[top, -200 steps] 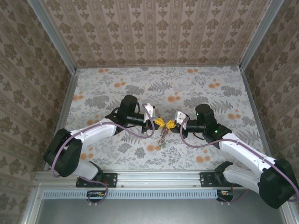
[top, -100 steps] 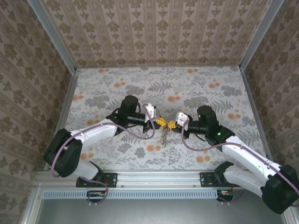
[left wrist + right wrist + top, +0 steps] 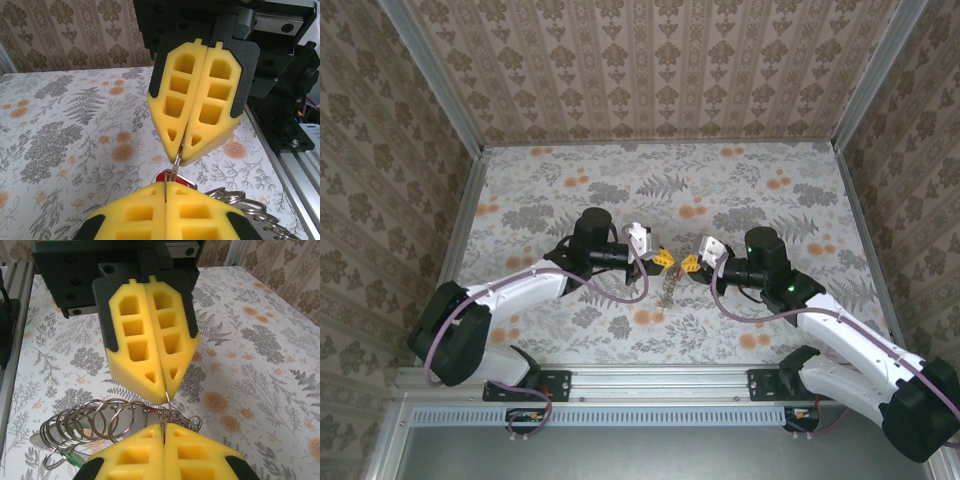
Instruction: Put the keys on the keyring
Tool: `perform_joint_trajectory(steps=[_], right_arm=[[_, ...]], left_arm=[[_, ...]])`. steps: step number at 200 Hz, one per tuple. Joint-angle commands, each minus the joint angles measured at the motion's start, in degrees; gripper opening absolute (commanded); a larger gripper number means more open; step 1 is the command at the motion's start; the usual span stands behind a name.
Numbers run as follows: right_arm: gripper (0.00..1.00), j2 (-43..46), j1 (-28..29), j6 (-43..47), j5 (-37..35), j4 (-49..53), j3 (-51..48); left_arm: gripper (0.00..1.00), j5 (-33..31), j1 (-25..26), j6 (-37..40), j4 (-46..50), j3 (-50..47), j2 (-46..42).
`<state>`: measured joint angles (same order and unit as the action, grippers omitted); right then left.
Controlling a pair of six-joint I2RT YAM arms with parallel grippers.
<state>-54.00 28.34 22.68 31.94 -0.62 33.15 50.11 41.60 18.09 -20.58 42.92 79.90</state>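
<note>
Both grippers meet over the table's middle, left gripper (image 3: 663, 260) and right gripper (image 3: 688, 265) tip to tip. Each is shut on the same thin steel ring of the keyring (image 3: 668, 288), whose chain of rings dangles below them. In the left wrist view my left gripper (image 3: 165, 186) pinches that ring (image 3: 176, 159) with a red key head (image 3: 166, 176) just behind it; the right gripper's fingers (image 3: 200, 100) pinch its far side. In the right wrist view my right gripper (image 3: 164, 427) holds the ring (image 3: 168, 407), several linked rings (image 3: 100, 422) trail left, and a green sliver (image 3: 73, 459) shows beneath.
A flowered tablecloth (image 3: 740, 180) covers the table, walled by patterned panels on three sides. An aluminium rail (image 3: 650, 380) with the arm bases runs along the near edge. Purple cables (image 3: 620, 285) loop beside the left wrist.
Both grippers stay shut on the ring. The right arm's wrist has shifted slightly, and the dangling chain has swung a little under the fingertips.
</note>
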Motion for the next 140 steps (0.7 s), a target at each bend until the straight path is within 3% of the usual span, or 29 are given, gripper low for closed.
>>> perform_joint_trajectory(steps=[1, 57, 106, 124, 132, 140], right_arm=[[0.00, -0.22, -2.02, -5.94, 0.06, 1.74, -0.03], [0.00, -5.17, -2.67, -19.90, 2.52, 0.36, 2.59], [0.00, -5.71, -2.66, -17.99, 2.52, -0.69, 2.02], [0.00, -4.87, -2.67, -15.57, 2.40, 0.48, 2.10], [0.00, -4.65, -2.67, -14.80, 2.25, 0.62, 2.17], [0.00, -4.49, -2.67, -13.81, 2.57, 1.03, 2.27]], left_arm=[[0.00, -1.88, -0.57, -1.12, -4.05, -1.15, -2.64], [0.00, -3.46, -0.05, -2.44, -8.21, -2.70, -2.03], [0.00, -5.85, -0.01, -2.39, -7.81, -3.92, -0.97], [0.09, -6.59, -0.68, -1.96, -6.94, -3.98, -1.46], [0.19, -6.78, -1.02, -1.96, -6.65, -3.88, -1.63], [0.20, -6.45, -1.45, -1.68, -5.92, -3.39, -1.68]])
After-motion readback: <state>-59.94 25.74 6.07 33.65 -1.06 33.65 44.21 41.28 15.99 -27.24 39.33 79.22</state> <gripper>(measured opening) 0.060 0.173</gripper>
